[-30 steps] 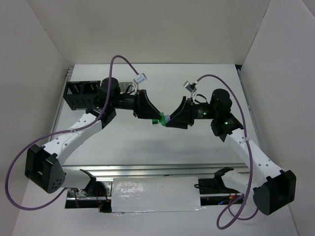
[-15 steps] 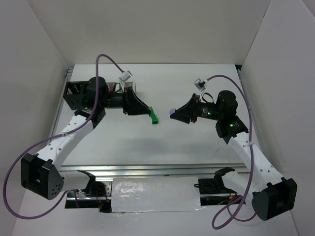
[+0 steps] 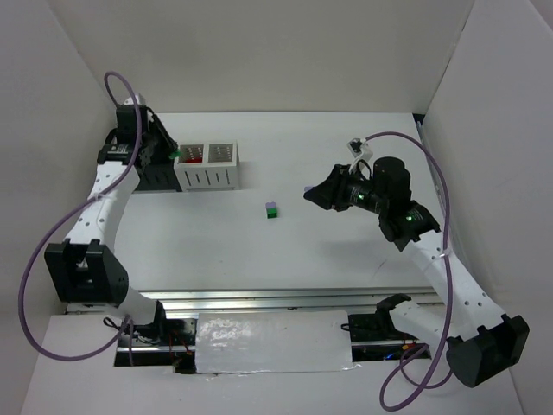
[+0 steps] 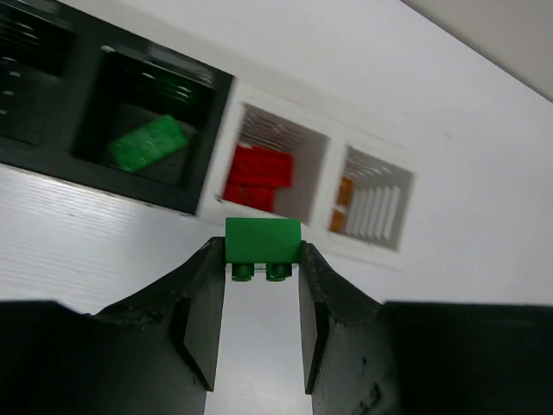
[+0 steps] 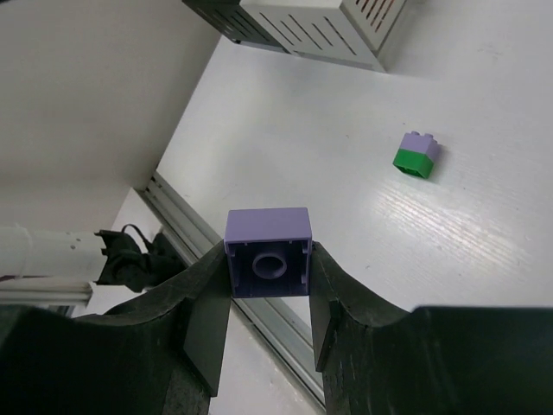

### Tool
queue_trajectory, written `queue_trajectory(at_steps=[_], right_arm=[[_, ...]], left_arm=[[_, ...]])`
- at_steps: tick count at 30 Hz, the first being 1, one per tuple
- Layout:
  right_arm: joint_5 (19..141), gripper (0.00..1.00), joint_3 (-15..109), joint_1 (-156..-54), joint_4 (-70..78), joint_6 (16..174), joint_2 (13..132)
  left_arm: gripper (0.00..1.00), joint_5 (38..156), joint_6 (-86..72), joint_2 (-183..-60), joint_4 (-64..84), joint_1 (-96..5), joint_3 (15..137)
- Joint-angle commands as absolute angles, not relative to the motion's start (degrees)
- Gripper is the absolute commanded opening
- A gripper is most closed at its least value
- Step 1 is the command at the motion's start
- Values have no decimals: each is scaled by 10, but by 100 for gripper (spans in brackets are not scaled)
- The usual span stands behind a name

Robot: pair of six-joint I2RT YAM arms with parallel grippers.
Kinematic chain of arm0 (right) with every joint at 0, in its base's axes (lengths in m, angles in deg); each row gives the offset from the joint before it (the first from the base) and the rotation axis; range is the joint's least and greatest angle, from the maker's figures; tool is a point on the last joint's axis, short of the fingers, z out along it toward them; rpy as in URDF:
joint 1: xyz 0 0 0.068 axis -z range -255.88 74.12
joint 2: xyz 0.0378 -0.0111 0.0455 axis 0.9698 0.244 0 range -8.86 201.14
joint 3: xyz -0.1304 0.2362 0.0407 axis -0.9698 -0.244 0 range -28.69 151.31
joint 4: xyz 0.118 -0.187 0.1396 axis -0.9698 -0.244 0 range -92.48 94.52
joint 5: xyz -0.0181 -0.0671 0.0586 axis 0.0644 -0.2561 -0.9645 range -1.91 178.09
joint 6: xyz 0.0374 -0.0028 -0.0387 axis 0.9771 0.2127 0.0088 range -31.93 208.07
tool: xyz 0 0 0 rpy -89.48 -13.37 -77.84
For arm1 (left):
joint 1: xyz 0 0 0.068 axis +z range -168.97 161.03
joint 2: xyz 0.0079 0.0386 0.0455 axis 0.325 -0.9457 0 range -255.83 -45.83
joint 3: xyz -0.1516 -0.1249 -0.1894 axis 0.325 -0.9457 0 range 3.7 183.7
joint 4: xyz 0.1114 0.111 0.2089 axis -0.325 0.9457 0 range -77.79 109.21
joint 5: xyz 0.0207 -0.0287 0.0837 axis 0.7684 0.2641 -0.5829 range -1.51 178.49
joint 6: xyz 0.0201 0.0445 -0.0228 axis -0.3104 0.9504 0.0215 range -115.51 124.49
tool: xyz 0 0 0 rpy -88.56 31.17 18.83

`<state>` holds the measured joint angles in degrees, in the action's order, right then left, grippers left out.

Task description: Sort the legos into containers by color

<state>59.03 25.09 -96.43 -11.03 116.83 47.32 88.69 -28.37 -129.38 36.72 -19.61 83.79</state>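
My left gripper (image 4: 263,259) is shut on a green lego (image 4: 263,240) and holds it above the table, over the containers. In the top view it (image 3: 173,154) is at the black bin (image 3: 158,178). The black bin (image 4: 207,138) holds a green lego (image 4: 147,143). The joined white bins (image 4: 320,199) hold red legos (image 4: 257,177) and an orange plate (image 4: 340,192). My right gripper (image 5: 268,259) is shut on a lavender lego (image 5: 268,251), raised over the table right of centre (image 3: 309,194).
A lavender lego stacked on a green one (image 3: 271,210) stands on the table's middle, also in the right wrist view (image 5: 416,156). The white bins (image 3: 207,179) stand at the back left. White walls enclose the table; a metal rail (image 3: 276,298) runs along the near edge.
My left arm has swung from the table's middle to the bins at the back left, carrying the green lego. My right gripper has drawn back to the right with the lavender lego.
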Motion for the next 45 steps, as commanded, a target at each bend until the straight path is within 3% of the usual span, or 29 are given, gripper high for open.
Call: queue_trajectory(at_steps=[1,12,15,18,19,22,23,24,29,36,38,42,45], right_arm=[[636,0,291,-979,-155,1148,478],[630,0,283,-984,-175,1144,471],[631,0,288,-984,-180,1139,473],[623,0,293,-984,-180,1137,482],[619,0,294,-984,-179,1136,484],[609,0,300,-985,-180,1135,495],[608,0,301,-984,-179,1136,497],[604,0,301,-984,-177,1136,501],[603,0,311,-985,-177,1152,514],[537,0,392,-978,-229,1266,571],[490,0,401,-974,-211,1329,578],[439,0,390,-984,-139,1441,579],[418,0,364,-989,-53,1522,567]], left_arm=[[0,728,-277,-1348,394,-174,929],[21,684,-261,-1471,414,-155,1014],[35,686,-262,-1480,411,-154,1006],[57,690,-262,-1486,407,-152,996],[70,688,-262,-1484,405,-151,991],[87,685,-265,-1475,405,-151,984],[97,686,-265,-1473,404,-150,984],[100,684,-266,-1466,403,-151,982],[100,729,-245,-1444,403,-147,982],[99,1120,-95,-1208,100,-216,711],[100,1175,-77,-1168,29,-262,676],[100,1134,-30,-1106,11,-429,652],[100,1119,-39,-1081,-31,-477,636]])
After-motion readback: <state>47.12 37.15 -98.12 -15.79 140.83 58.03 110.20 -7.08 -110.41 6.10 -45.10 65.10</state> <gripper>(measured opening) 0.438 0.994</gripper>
